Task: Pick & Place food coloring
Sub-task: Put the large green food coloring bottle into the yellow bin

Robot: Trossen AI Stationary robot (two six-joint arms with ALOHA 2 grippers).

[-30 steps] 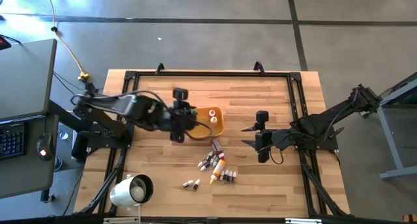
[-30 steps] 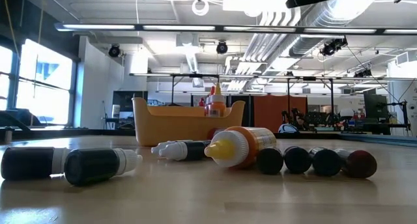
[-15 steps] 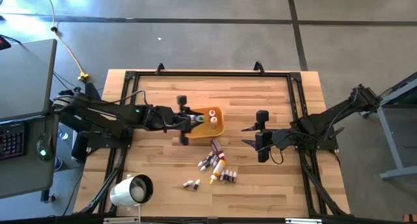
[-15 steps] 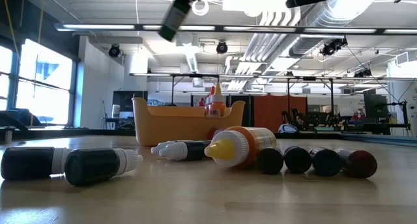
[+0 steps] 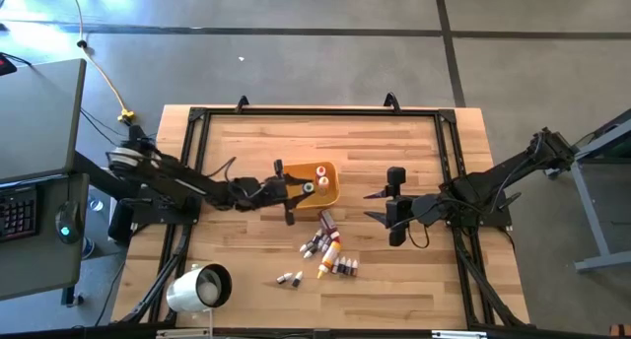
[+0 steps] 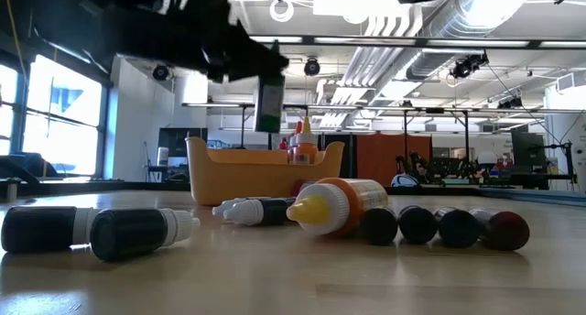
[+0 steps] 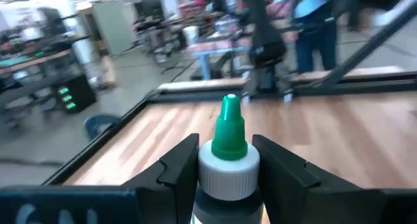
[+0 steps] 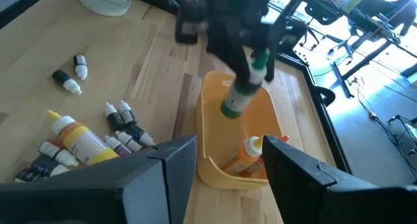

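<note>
My left gripper (image 5: 293,189) hovers at the left rim of the orange tray (image 5: 331,193), shut on a dark food coloring bottle (image 8: 242,87) with a white collar and green tip. This bottle also shows in the low view (image 6: 268,104), above the tray (image 6: 229,178). Two bottles (image 5: 315,178) stand inside the tray. Several more food coloring bottles (image 5: 328,248) lie on their sides on the wood near the tray, with a pair (image 5: 290,278) farther toward the near edge. My right gripper (image 5: 380,206) waits open to the right of the tray, nothing between its fingers. My left gripper pinches the bottle between its two fingers (image 7: 186,159) at the white collar (image 7: 229,173), just under the green tip. The fingers come roughly level from the table's left. The bottle is lifted clear, tilted with its tip up and its dark body (image 8: 232,105) hanging over the tray.
A white open container lies at the near left corner. A black frame rail (image 5: 315,110) runs around the tabletop. Bare wood lies between the tray and the far rail.
My left gripper has come down from high over the table to just above the tray's left rim, tipping from a downward slant to about level. The bottle went down with it and has come into the low view from above. My right arm kept still.
</note>
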